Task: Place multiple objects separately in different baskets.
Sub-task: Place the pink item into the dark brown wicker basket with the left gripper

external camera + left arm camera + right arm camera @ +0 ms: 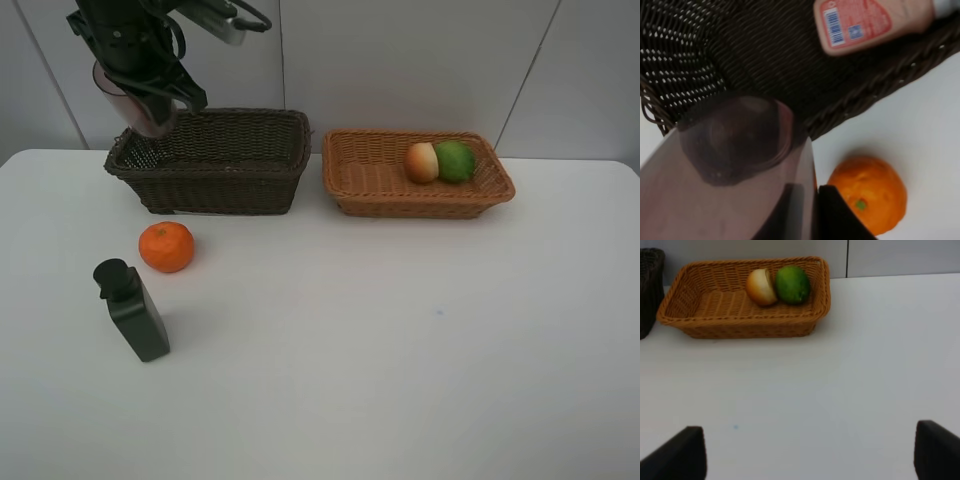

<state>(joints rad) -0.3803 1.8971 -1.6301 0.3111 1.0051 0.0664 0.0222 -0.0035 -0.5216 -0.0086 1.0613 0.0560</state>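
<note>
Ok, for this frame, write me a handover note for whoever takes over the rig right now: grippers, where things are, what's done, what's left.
Left gripper: shut on the mauve cup, held above the dark basket at its left end.
Right gripper: open, empty, over the table.
Done: pink bottle lies in the dark basket; peach and green fruit sit side by side in the light basket.
Left: release the cup, probably into the dark basket. Mandarin and black pump bottle are on the table in front of it; the mandarin likely belongs with the fruit and the bottle in the dark basket.
</note>
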